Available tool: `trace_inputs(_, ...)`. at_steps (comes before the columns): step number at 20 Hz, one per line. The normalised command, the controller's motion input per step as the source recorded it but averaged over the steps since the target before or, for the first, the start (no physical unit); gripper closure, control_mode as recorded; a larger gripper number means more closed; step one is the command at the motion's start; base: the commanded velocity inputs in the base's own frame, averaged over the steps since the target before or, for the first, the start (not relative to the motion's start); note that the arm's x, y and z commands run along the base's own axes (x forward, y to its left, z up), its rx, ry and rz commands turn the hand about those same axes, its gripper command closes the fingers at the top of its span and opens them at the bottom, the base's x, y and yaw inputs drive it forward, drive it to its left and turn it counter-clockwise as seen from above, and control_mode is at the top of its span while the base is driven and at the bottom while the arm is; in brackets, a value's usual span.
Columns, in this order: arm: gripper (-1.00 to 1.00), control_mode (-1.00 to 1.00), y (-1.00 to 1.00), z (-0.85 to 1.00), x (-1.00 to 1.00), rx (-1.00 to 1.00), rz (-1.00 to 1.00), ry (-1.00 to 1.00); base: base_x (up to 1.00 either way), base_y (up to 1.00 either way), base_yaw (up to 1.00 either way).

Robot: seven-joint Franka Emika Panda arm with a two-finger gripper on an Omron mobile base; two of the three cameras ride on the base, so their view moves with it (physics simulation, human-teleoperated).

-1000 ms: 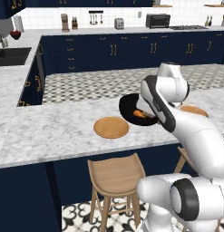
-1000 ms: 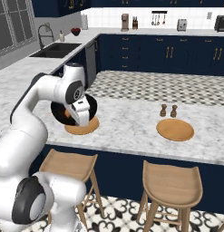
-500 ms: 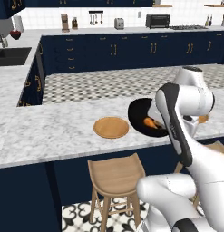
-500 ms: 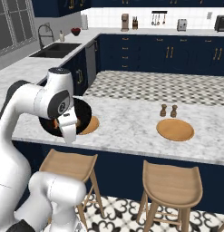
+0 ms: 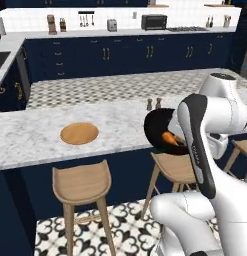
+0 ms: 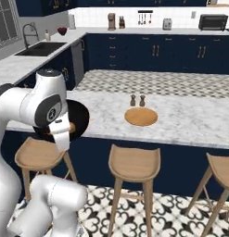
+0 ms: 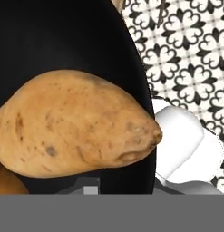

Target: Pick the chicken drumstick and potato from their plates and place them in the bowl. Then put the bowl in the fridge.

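You have the bowl [image 5: 160,131] up off the marble counter [image 5: 40,140], carried at the arm's end in front of the counter's near edge and over the wooden stools [image 5: 82,181]. Look into it from the hand view and the potato [image 7: 72,122] sits against the black wall of the bowl [image 7: 63,36], with a sliver of orange-brown at the lower left corner beside it (too little shows to say what it is). In the left base view an orange piece, the chicken drumstick [image 5: 169,138], lies inside the bowl, close to the white forearm that covers the bowl's right side. In the right base view the bowl [image 6: 81,118] shows as a dark disc behind the arm's upper link, level with the counter edge.

The jaws are closed on the bowl's rim: the right base view shows the gripper holding it, though the fingertips are not clear in the hand view.

Two plates lie bare on the counter, well apart from the bowl; in the right base view one [image 6: 141,116] sits just in front of two small shakers [image 6: 137,100]. Beyond the counter runs the patterned floor [image 5: 120,87] and the navy cabinets [image 5: 120,55].
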Motion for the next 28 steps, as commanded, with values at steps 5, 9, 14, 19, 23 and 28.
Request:
trace_inputs(5,1.00,1.00,0.00,0.00,0.00,0.00,0.00,0.00,-0.50,-1.00,-0.39)
trace_inputs(9,1.00,1.00,0.00,0.00,0.00,0.00,0.00,0.00,-0.15,-1.00,-0.44)
trace_inputs(14,1.00,1.00,0.00,0.00,0.00,0.00,0.00,0.00,0.00,-1.00,-0.34)
trace_inputs(19,1.00,1.00,0.00,0.00,0.00,0.00,0.00,0.00,0.01,-1.00,-0.33)
trace_inputs(23,1.00,1.00,0.00,0.00,0.00,0.00,0.00,0.00,0.06,-1.00,-0.34)
trace_inputs(28,1.00,1.00,0.00,0.00,0.00,0.00,0.00,0.00,0.07,-1.00,-0.33)
